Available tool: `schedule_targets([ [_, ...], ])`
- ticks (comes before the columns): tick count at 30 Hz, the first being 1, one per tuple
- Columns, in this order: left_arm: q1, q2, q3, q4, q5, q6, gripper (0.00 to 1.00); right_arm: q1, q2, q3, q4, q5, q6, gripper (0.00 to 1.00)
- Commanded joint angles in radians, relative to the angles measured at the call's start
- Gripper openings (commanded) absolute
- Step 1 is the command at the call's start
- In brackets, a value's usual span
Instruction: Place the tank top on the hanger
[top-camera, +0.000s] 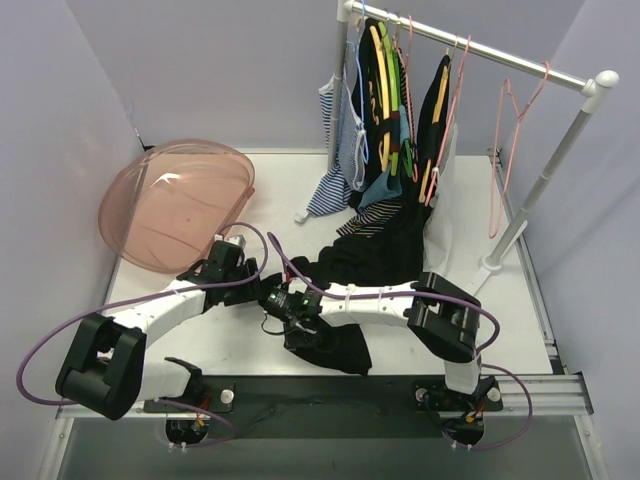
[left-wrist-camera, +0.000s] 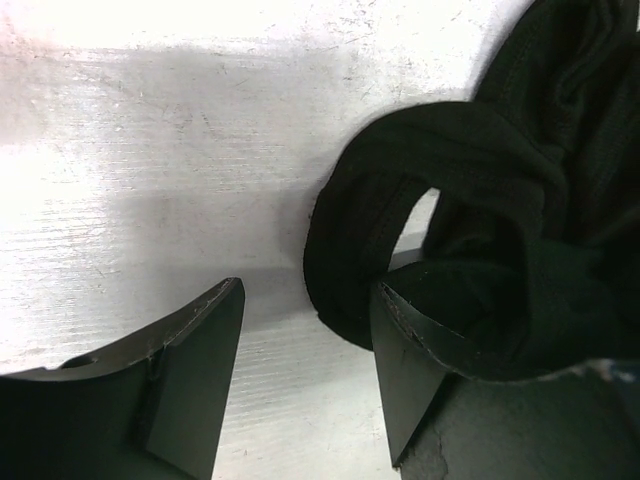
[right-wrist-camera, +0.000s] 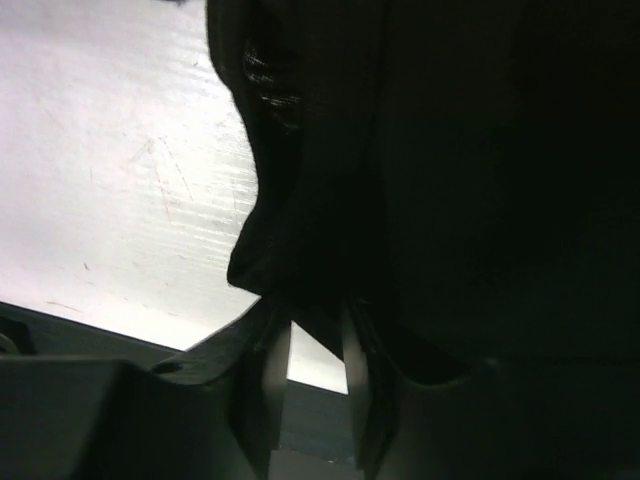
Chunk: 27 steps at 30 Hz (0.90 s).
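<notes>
A translucent pink plastic tub lies tilted at the far left corner of the white table. Just right of it, the left gripper is low over the table with its jaws standing wide apart and bare tabletop between them. Its right finger is at the edge of a looped strap of the small black soft-fabric tank top, but the jaws grip nothing. Next to it, the right gripper reaches in from the other side over the same crumpled heap, which lies on the table near its front edge, about midway across. Its jaws are drawn close together with only a narrow slit between them and a fold of the black cloth hangs at their tips. I cannot tell whether the fold is pinched. Behind, toward the right, a white metal clothes rail carries a blue-and-white striped top and a long black garment on yellow and green hangers. The long garment trails down onto the table. Farthest right on the rail, well apart from the heap, hangs the thin pink triangular wire hanger, bare.
</notes>
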Motion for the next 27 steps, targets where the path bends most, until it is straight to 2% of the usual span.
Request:
schedule_targets([
  [1,0.015,-0.003,0.004,0.066,0.039,-0.02,0.63,0.016,0.03,0.023,-0.079,0.01,0.017,0.15],
  [7,0.021,0.02,0.028,0.089,0.073,-0.024,0.64,0.017,0.015,0.017,-0.068,0.021,-0.012,0.01],
  [17,0.029,0.077,0.041,0.132,0.087,-0.027,0.59,0.031,-0.272,-0.118,0.057,0.111,-0.197,0.0],
  [19,0.029,0.108,0.039,0.141,0.09,-0.024,0.5,0.031,-0.333,-0.138,0.061,0.136,-0.233,0.0],
  [22,0.03,0.129,0.041,0.152,0.105,-0.017,0.27,0.032,-0.396,-0.155,0.065,0.142,-0.269,0.0],
  [23,0.03,0.131,0.044,0.149,0.107,-0.017,0.04,0.031,-0.408,-0.157,0.065,0.141,-0.277,0.0],
  [24,0.03,0.119,0.047,0.145,0.114,-0.013,0.0,0.031,-0.421,-0.16,0.067,0.142,-0.288,0.0],
  [27,0.03,0.033,0.071,0.096,0.125,-0.004,0.0,0.031,-0.484,-0.152,0.044,0.17,-0.337,0.0],
])
